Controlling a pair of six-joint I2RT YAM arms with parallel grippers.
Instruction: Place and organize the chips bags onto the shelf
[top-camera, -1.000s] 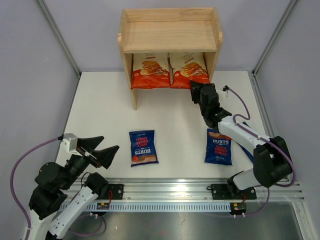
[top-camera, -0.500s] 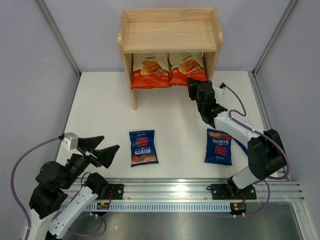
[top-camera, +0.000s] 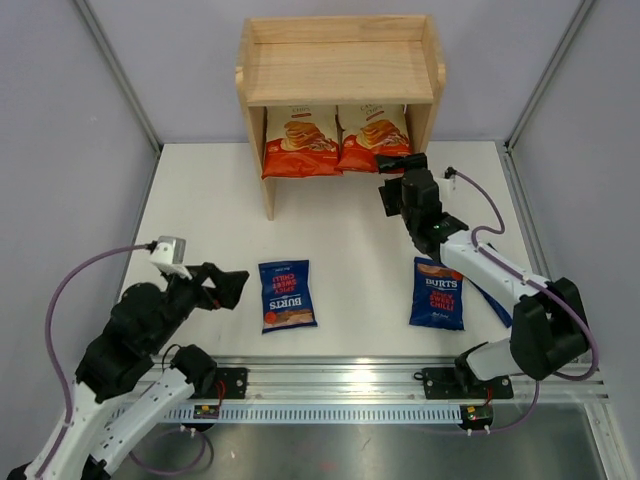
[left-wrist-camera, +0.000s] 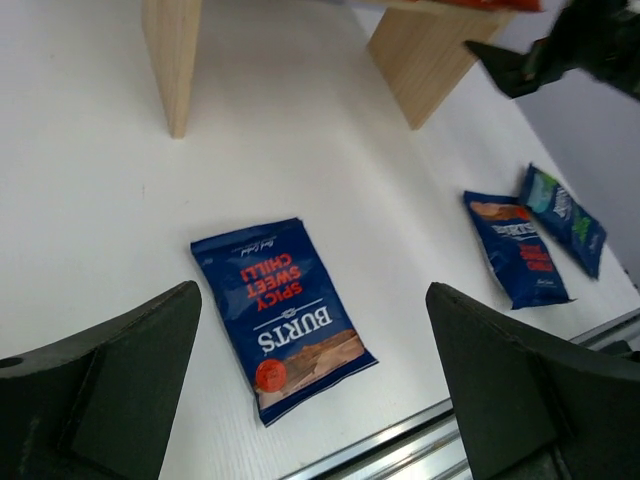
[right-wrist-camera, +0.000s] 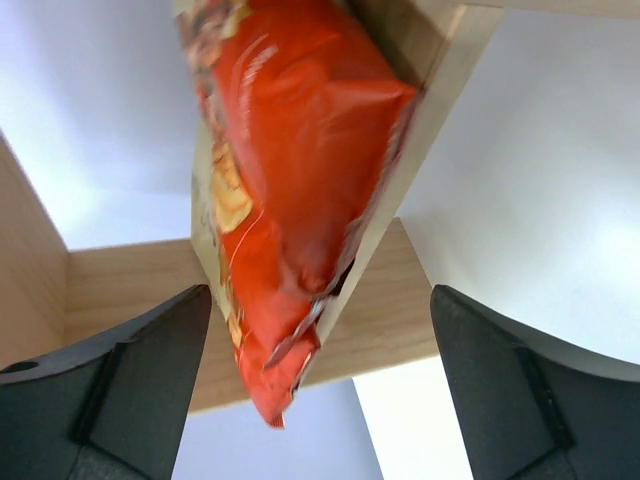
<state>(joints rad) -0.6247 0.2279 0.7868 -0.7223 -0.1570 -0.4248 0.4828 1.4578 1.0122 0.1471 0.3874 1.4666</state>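
Two orange-red chips bags (top-camera: 300, 143) (top-camera: 373, 135) stand side by side on the lower tier of the wooden shelf (top-camera: 340, 70). My right gripper (top-camera: 388, 178) is open just in front of the right one; in the right wrist view that bag (right-wrist-camera: 290, 200) hangs between the wide jaws (right-wrist-camera: 318, 300), untouched. A blue BURTS bag (top-camera: 287, 295) lies flat on the table, with my open left gripper (top-camera: 232, 287) just to its left and above it (left-wrist-camera: 312, 300). A second blue bag (top-camera: 437, 293) lies to the right. A green-lettered one (left-wrist-camera: 562, 218) sits beside it, partly under the right arm.
The shelf's top tier (top-camera: 340, 45) has a low rim and holds nothing. Its wooden side panels (left-wrist-camera: 172, 60) (left-wrist-camera: 420, 60) stand on the white table. A metal rail (top-camera: 400, 385) runs along the near edge. Grey walls enclose the table.
The right gripper has opened and let go of the right orange-red bag, which stays on the lower tier. The left arm has swung forward and right toward the near blue bag.
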